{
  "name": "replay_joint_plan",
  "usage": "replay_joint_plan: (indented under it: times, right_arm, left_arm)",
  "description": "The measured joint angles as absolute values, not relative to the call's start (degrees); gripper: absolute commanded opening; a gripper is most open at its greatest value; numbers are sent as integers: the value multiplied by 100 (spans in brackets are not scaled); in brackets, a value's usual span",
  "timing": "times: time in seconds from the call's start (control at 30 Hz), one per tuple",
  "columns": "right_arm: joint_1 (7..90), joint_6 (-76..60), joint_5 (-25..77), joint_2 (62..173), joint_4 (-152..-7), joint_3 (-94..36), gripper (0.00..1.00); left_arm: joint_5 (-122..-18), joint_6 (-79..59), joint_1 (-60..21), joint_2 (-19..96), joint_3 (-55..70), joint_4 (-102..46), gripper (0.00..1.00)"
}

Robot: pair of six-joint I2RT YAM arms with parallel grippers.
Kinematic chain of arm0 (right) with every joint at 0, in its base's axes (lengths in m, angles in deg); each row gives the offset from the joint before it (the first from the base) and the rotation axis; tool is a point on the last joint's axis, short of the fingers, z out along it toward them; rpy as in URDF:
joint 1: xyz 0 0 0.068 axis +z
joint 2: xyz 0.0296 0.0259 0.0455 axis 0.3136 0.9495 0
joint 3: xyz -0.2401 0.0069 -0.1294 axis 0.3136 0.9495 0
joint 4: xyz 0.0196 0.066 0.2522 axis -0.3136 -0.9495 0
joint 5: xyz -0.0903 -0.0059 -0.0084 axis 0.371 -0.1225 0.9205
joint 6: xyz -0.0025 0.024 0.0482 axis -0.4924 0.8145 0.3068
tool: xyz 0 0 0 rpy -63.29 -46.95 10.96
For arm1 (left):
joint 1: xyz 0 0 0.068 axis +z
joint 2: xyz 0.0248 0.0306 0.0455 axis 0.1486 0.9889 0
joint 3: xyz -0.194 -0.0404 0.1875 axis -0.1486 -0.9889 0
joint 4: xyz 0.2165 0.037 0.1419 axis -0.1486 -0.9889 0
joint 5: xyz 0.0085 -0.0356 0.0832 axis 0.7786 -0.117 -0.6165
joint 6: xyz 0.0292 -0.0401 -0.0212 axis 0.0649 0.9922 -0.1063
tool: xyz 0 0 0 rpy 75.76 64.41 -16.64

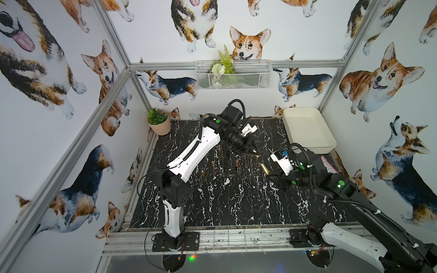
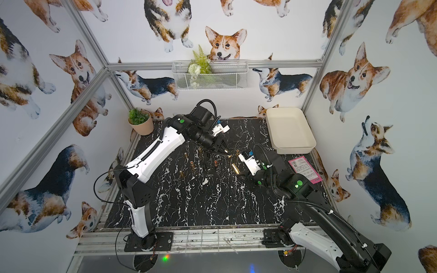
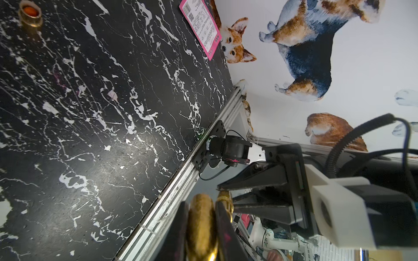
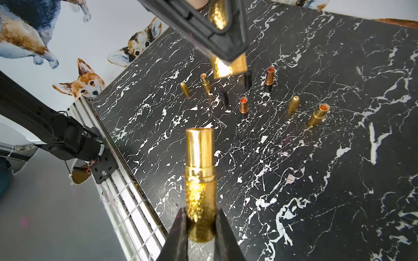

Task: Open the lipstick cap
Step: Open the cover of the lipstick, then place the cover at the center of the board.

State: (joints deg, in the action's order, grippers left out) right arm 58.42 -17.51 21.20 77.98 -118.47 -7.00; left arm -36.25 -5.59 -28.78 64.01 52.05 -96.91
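Note:
The gold lipstick points away from my right gripper, which is shut on its textured base. Its smooth inner tube is bare. The gold cap is off the lipstick and apart from it, held in my left gripper, which is shut on it. In the left wrist view the cap fills the gap between the black fingers. In both top views the two grippers face each other above the table's middle right, the left gripper with the cap and the right gripper with the lipstick.
Several opened lipsticks and loose gold caps and black caps stand on the black marble table. A white tray sits at the back right, a potted plant at the back left, a pink slip by the right wall.

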Motion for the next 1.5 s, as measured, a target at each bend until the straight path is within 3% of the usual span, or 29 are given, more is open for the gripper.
replay_joint_plan:
  times: [0.33, 0.5, 0.73, 1.17, 1.5]
  right_arm:
    - [5846, -1580, 2695, 6906, -11885, -703, 2]
    - [5846, -1526, 3115, 6644, -11885, -716, 2]
    - [5844, -1508, 3565, 6465, -11882, -716, 3]
    - [5840, -1473, 3976, 6216, -11882, -571, 4]
    - [5840, -1473, 3985, 6375, -11876, -519, 4]
  left_arm:
    - [-5786, -594, -3033, 6440, 4560, -9586, 0]
    - [-7189, -550, -3688, 6676, 4409, -9249, 0]
    - [-8265, -459, -4215, 7439, 4335, -8626, 0]
    - [-8866, -354, -4303, 7710, 2962, -6906, 0]
    - [-9034, -314, -4362, 7974, 2879, -6480, 0]
